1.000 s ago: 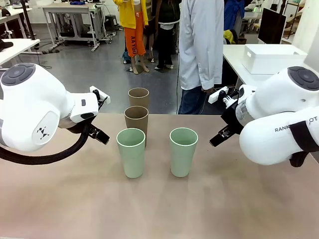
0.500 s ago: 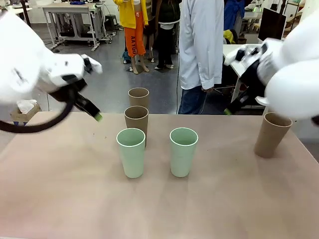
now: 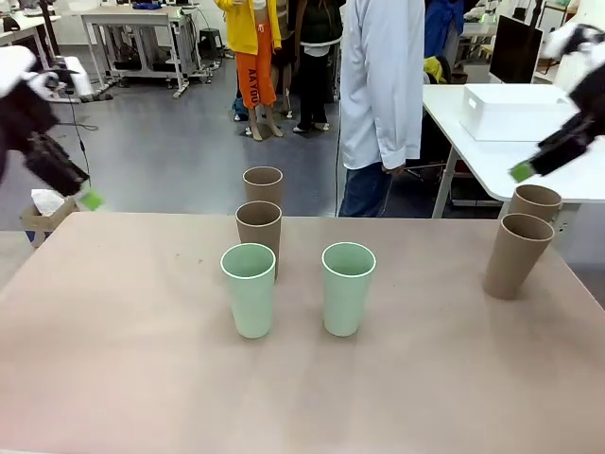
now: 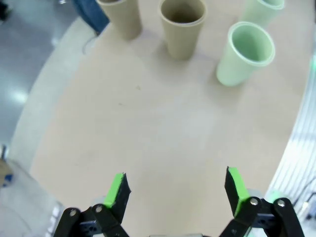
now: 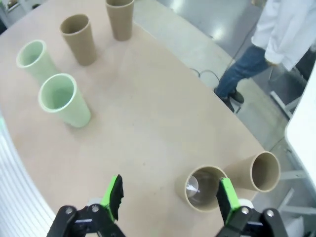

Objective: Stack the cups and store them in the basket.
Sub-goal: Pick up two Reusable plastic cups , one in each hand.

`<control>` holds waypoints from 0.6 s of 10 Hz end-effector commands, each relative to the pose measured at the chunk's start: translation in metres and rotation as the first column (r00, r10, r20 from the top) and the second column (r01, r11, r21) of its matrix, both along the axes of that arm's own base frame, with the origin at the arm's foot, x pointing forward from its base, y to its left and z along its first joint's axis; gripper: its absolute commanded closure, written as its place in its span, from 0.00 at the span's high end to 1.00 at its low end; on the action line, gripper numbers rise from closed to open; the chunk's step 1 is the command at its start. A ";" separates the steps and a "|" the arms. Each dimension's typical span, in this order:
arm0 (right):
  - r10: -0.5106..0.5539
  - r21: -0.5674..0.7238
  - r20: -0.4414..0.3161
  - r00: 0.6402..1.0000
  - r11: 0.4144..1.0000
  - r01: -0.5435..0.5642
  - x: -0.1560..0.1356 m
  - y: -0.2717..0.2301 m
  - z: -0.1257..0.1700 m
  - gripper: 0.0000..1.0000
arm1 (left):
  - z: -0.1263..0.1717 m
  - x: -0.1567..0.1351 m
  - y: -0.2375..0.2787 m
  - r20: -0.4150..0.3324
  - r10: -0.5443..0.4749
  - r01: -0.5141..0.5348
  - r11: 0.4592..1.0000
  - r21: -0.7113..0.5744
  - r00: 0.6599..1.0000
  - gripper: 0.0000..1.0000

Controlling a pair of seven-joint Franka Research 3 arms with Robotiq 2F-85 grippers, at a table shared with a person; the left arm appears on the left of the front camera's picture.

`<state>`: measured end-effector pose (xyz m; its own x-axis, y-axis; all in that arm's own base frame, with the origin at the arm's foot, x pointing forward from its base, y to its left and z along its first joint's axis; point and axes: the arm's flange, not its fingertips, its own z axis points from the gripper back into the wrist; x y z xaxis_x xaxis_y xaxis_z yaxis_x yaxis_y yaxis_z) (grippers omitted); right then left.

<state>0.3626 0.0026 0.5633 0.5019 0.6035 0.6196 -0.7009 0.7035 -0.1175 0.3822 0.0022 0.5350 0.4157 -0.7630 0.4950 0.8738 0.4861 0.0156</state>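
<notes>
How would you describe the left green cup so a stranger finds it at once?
On the beige table, two pale green cups stand side by side near the middle. The left green cup is the one with a brown cup directly behind it; the right green cup has none.

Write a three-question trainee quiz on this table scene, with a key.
1. How many tan cups are in view?
2. True or false: the left tool is shut.
3. The two mint cups stand: A) nested together; B) upright, side by side, apart; C) tipped on their sides.
Key: 1) four; 2) false, it is open and empty; 3) B.
</notes>
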 end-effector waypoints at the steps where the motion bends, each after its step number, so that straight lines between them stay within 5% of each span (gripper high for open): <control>1: 0.113 0.115 0.017 0.993 0.987 -0.114 -0.013 -0.052 -0.022 1.00 | -0.017 -0.011 0.049 0.021 -0.151 0.153 0.983 -0.102 0.988 1.00; 6: 0.174 0.239 0.126 0.977 0.950 -0.200 -0.041 -0.106 -0.049 1.00 | -0.041 -0.046 0.106 0.154 -0.223 0.260 0.918 -0.299 0.963 1.00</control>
<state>0.3309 -0.1053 0.5238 0.3568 0.5092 0.7832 -0.7950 0.6057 -0.0317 0.3359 0.1106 0.4980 0.1889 -0.6542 0.7324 0.9588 0.2840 0.0063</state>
